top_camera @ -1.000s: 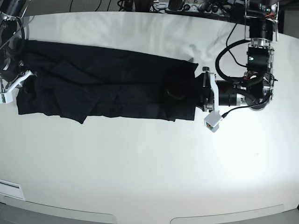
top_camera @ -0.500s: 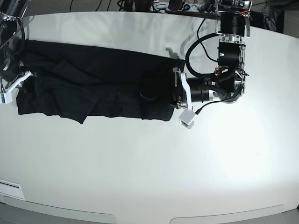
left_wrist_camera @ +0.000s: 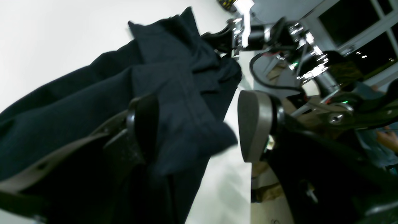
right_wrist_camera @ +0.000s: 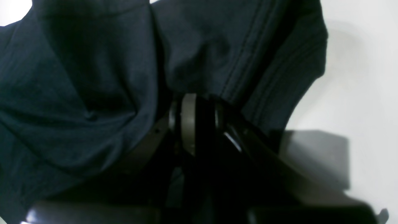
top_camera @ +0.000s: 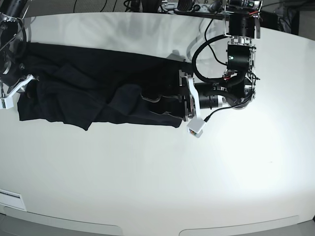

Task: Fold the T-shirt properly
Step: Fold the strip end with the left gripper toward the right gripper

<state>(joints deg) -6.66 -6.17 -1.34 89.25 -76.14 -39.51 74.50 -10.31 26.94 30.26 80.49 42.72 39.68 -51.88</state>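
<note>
1. The plain black soft-fabric T-shirt [top_camera: 98, 93] lies stretched in a long band across the far half of the white table [top_camera: 157, 177], one end bunched at the left gripper [top_camera: 183, 101] and the other at the right gripper [top_camera: 15, 88] by the table's edge.
2. In the left wrist view the left arm's fingers [left_wrist_camera: 253, 124] stand apart, with a fold of the black cloth [left_wrist_camera: 186, 102] draped over one pad and hanging in the gap, so they are not clamped on it.
3. In the right wrist view the right arm's fingers [right_wrist_camera: 188, 121] look pinched together with dark fabric [right_wrist_camera: 93, 77] gathered round them; I judge they grip the shirt's end.
4. Risk: with the left fingers spread, the loose fold could slide off the pad, so the fold would land crooked or fall short.
5. Risk: a pull against the held far end could drag the whole band and wrinkle it, since the cloth already shows creases mid-length.
6. I can read no brand, label or writing anywhere; no logo shows on the shirt in these views.
</note>
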